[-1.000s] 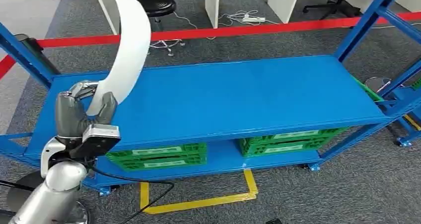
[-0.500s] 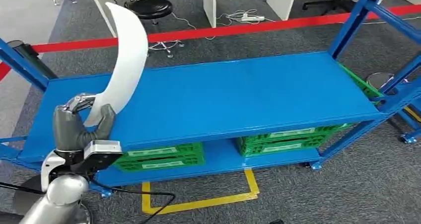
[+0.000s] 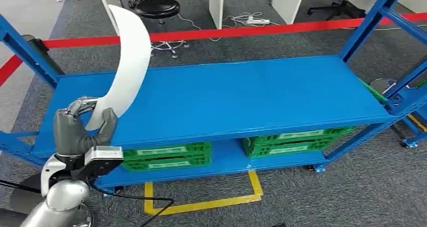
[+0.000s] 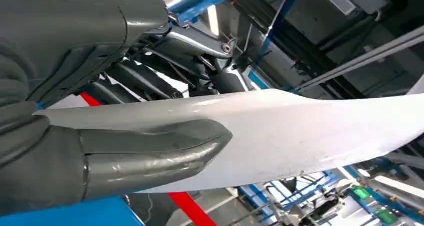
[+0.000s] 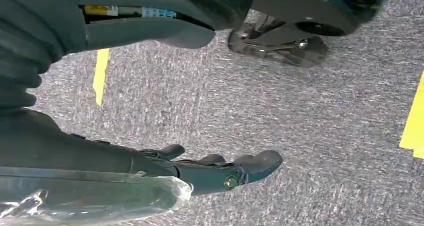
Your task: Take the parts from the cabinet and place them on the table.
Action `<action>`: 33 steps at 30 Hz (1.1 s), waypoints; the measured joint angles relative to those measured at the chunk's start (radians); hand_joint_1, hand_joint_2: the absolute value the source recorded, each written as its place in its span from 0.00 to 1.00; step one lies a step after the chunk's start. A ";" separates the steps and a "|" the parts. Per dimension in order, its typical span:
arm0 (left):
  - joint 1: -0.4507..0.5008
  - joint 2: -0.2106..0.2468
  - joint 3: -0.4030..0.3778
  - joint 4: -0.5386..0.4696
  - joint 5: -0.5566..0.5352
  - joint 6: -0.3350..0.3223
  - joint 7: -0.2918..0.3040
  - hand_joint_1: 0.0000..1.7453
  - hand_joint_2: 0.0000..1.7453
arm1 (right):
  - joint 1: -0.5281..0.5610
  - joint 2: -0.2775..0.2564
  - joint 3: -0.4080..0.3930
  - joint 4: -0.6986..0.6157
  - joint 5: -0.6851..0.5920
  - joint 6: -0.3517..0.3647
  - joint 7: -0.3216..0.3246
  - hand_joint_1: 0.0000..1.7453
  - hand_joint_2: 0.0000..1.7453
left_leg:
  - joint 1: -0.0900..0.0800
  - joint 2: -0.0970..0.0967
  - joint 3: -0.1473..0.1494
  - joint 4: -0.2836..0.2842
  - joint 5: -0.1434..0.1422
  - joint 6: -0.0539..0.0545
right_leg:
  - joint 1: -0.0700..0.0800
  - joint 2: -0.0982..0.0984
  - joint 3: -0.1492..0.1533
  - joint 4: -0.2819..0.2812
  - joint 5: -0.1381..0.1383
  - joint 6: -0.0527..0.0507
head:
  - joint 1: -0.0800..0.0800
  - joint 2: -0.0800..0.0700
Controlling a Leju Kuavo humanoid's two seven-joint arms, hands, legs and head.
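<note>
**Left hand with curved white part at blue shelving**

Left hand (image 3: 80, 129): clasps the lower end of the curved white part (image 3: 126, 61), thumb across its face; part rises upright over the blue shelf (image 3: 241, 96). Right hand (image 5: 220, 168): hangs above grey carpet, fingers extended, holding nothing. Lower shelf: green crates (image 3: 166, 156).

green crates' (image 3: 166, 157) white labels, print unreadable

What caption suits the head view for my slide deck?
Left hand holds a curved white part upright over the blue shelf.
</note>
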 joint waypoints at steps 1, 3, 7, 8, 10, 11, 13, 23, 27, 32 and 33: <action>0.000 0.000 0.000 0.000 0.000 0.000 0.000 1.00 1.00 | 0.000 0.000 0.000 0.000 0.000 0.000 0.000 0.00 1.00 | -0.002 0.001 -0.005 0.000 0.003 0.003 | 0.000 0.000 -0.036 0.088 -0.041 0.003 | -0.002 0.000; 0.002 0.000 -0.001 0.000 0.003 0.000 -0.001 1.00 1.00 | 0.002 0.000 0.000 0.000 -0.001 0.000 0.000 0.00 1.00 | -0.005 0.002 -0.012 0.001 0.009 0.004 | 0.000 0.000 -0.072 0.182 -0.070 0.004 | -0.001 0.000; 0.005 0.000 -0.001 -0.001 0.006 0.001 -0.005 1.00 1.00 | 0.000 0.000 0.000 0.000 -0.002 -0.001 0.000 0.00 1.00 | -0.010 0.000 -0.016 0.002 0.017 -0.001 | 0.000 0.000 0.095 -0.097 0.061 -0.011 | -0.001 0.000; 0.005 0.000 -0.001 -0.002 0.006 0.002 -0.008 1.00 1.00 | -0.003 0.000 0.000 0.000 -0.002 -0.001 0.000 0.00 1.00 | -0.017 0.000 -0.021 0.004 0.019 -0.007 | 0.004 0.001 0.116 -0.138 0.045 -0.011 | -0.001 0.000; 0.004 0.001 -0.002 -0.004 0.006 0.003 -0.011 1.00 1.00 | -0.003 0.000 0.000 0.000 -0.002 -0.002 0.000 0.00 1.00 | -0.015 0.000 -0.030 0.008 0.028 -0.017 | 0.005 0.003 0.113 -0.140 0.055 -0.017 | -0.002 0.000; 0.006 0.001 -0.002 -0.004 0.006 0.003 -0.013 1.00 1.00 | 0.000 0.000 0.000 0.000 -0.002 -0.002 0.001 0.00 1.00 | -0.012 0.000 -0.031 0.008 0.032 -0.024 | 0.008 0.004 0.111 -0.137 0.058 -0.021 | -0.003 0.000; 0.009 0.003 -0.003 -0.006 0.006 0.005 -0.015 1.00 1.00 | 0.003 0.000 -0.001 0.000 -0.003 -0.004 0.002 0.00 1.00 | -0.011 -0.002 -0.037 0.016 0.021 -0.032 | 0.000 -0.002 0.110 -0.148 0.073 -0.036 | -0.001 0.000; 0.021 0.009 -0.006 -0.013 0.003 0.008 -0.018 1.00 1.00 | 0.002 0.002 -0.001 0.000 -0.003 -0.005 0.002 0.00 1.00 | -0.008 -0.002 0.065 0.004 -0.053 -0.033 | 0.007 -0.003 0.046 -0.143 0.122 -0.035 | -0.009 0.000; 0.027 0.011 -0.007 -0.017 0.003 0.008 -0.018 1.00 1.00 | 0.002 0.002 -0.001 0.000 -0.003 -0.005 0.002 0.00 1.00 | -0.015 -0.003 0.057 -0.011 -0.044 -0.014 | 0.007 -0.005 0.033 -0.141 0.144 -0.011 | -0.007 0.000; 0.028 0.009 -0.007 -0.018 0.000 0.008 -0.018 1.00 1.00 | 0.003 0.002 -0.001 0.000 -0.005 -0.006 0.002 0.00 1.00 | -0.011 0.004 0.020 -0.020 -0.003 0.009 | 0.004 -0.003 -0.066 0.116 -0.041 0.007 | -0.002 0.000; 0.029 0.009 -0.007 -0.018 0.000 0.008 -0.018 1.00 1.00 | 0.004 0.002 -0.001 0.000 -0.006 -0.006 0.002 0.00 1.00 | -0.012 0.004 0.011 -0.019 0.003 0.009 | 0.004 -0.003 -0.078 0.165 -0.059 0.008 | -0.001 0.000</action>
